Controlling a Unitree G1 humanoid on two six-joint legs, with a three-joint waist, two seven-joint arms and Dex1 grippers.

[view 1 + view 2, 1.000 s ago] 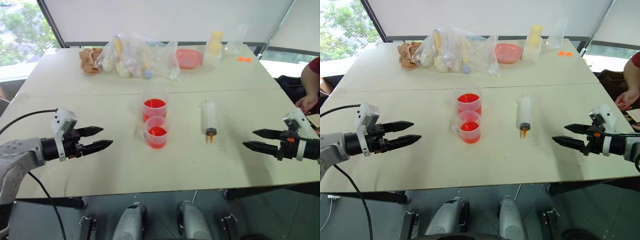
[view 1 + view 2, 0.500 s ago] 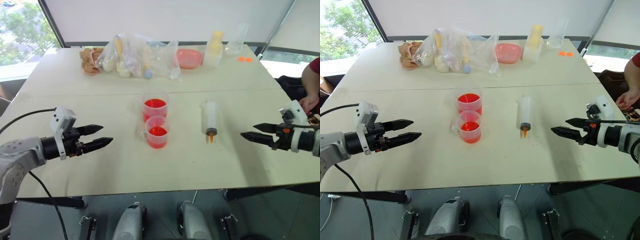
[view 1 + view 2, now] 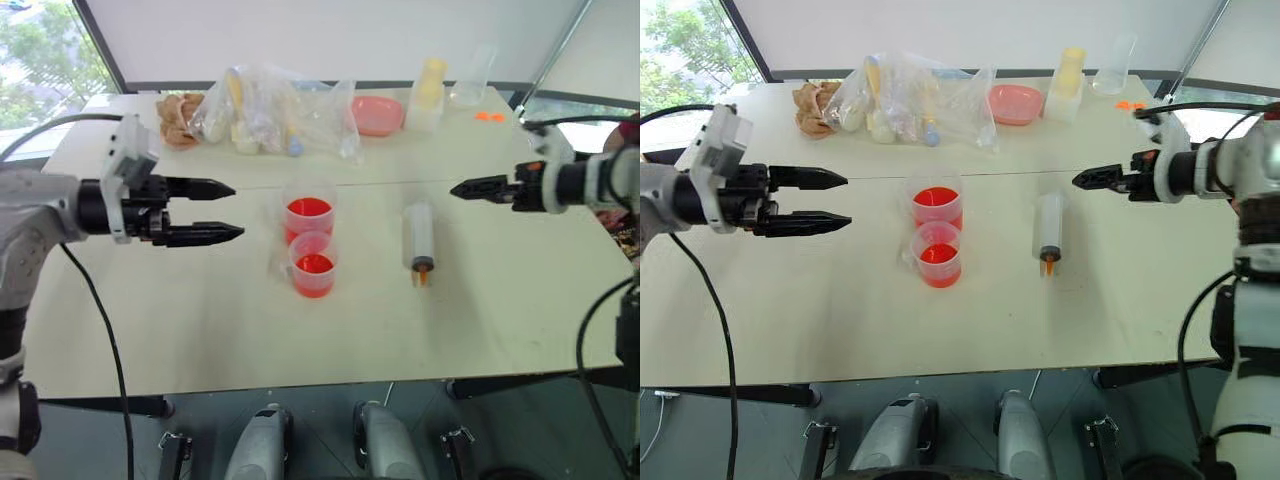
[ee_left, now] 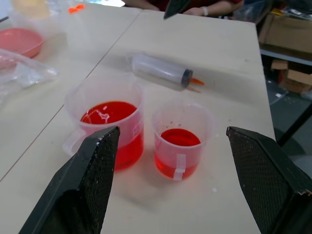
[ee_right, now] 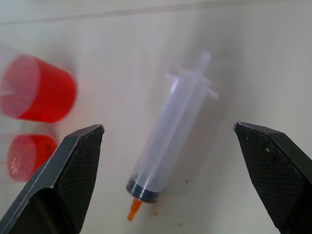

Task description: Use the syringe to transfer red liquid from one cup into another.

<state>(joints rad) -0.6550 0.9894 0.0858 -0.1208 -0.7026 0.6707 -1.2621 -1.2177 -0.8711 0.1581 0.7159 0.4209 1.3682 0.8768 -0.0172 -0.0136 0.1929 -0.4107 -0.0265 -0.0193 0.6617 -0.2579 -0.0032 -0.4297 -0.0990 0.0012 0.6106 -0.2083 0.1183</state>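
Red liquid [image 4: 108, 113] in two clear cups, perhaps half full.

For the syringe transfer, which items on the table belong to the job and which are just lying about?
Belongs to the job:
- syringe, lying on the table
- larger cup of red liquid
- smaller cup of red liquid
- left hand and right hand, both open and empty

Just lying about:
- pink dish
- clear plastic bags
- pale yellow bottle
- empty clear cup
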